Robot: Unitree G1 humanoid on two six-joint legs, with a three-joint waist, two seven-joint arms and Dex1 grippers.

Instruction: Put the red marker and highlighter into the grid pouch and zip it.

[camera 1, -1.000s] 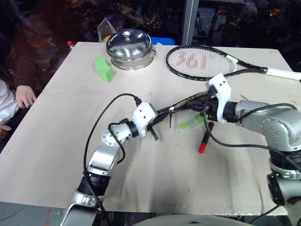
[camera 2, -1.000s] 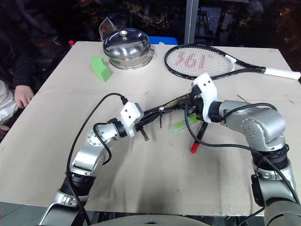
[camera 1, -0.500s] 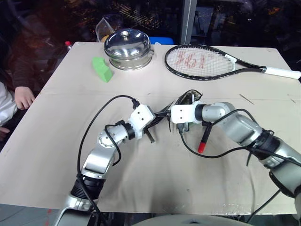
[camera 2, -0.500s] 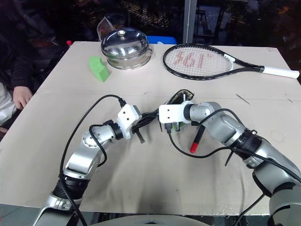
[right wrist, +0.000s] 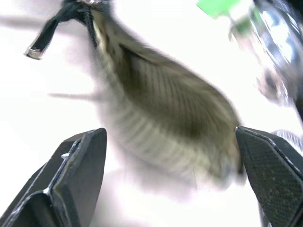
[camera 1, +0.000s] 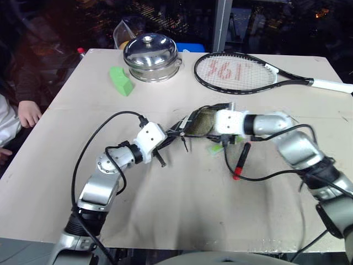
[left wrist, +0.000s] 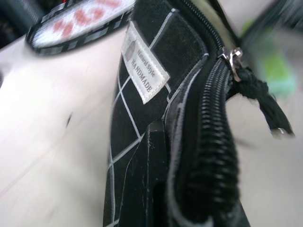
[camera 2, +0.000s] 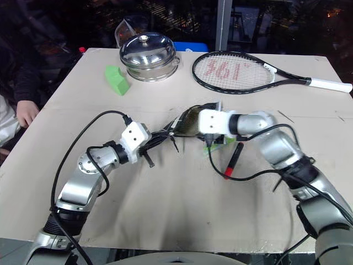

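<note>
Right gripper (right wrist: 170, 156) opened over grid pouch (camera 2: 190, 118).

Grid pouch (camera 1: 199, 121): black fabric w/ thin white grid lines, white label, mouth open showing tan lining, black pull cord hanging at one end; one end pinched, raised off worktop. Highlighter (camera 1: 217, 147): light green, flat on worktop just beside pouch. Red marker (camera 1: 241, 161): red cap end, lying near highlighter.

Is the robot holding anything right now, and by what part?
Yes: the left end effector pinches the grid pouch at its end by the zipper. The right end effector is open, holding nothing.
</note>
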